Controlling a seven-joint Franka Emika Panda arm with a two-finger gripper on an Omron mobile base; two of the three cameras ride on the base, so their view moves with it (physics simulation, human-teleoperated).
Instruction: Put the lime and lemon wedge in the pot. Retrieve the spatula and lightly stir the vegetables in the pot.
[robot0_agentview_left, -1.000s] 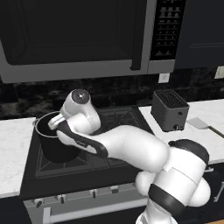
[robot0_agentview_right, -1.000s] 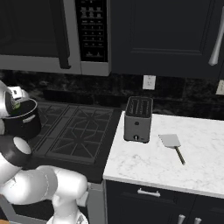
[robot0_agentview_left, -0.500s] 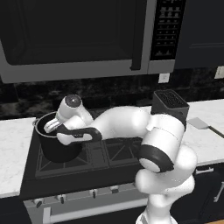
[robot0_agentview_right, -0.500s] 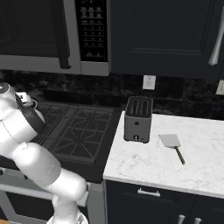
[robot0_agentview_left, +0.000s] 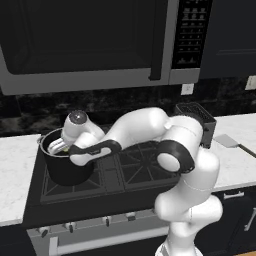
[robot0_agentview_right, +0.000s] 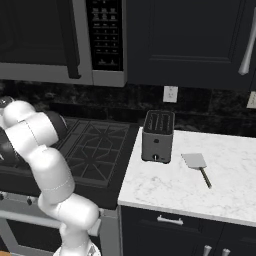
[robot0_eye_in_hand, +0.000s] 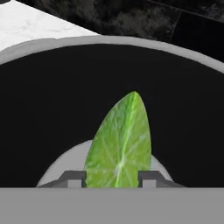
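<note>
My arm reaches across the stove (robot0_agentview_left: 130, 170) to the left, and my gripper (robot0_agentview_left: 59, 146) hangs over the open mouth of the pot (robot0_agentview_left: 64, 167), which stands on the front left burner. From my hand camera I look straight down into that pot (robot0_eye_in_hand: 52, 48): its silver rim curves across the top and its inside is black. Between my two finger tips (robot0_eye_in_hand: 75, 178) I hold the lime (robot0_eye_in_hand: 120, 144), a bright green wedge with pale veins, its pointed end aimed away from me and down toward the dark interior. My fingers are narrowed against its sides, one on each flank. In the left base view a small spot of yellow-green shows at my fingers, just inside the pot's rim; I cannot tell more of it from there.

In the right base view my arm bends away to the left edge, in front of the pot (robot0_agentview_right: 10, 150), which is mostly hidden behind it.

The spatula (robot0_agentview_right: 196, 164) lies flat on the white marble counter (robot0_agentview_right: 170, 185) to the right of the stove, its light-grey blade toward the wall and its thin dark handle pointing toward the counter's front edge. It lies just beside the toaster (robot0_agentview_right: 158, 136), on that box's right, not touching it. It is well apart from the pot. Above the stove hangs the microwave (robot0_agentview_left: 90, 45).
</note>
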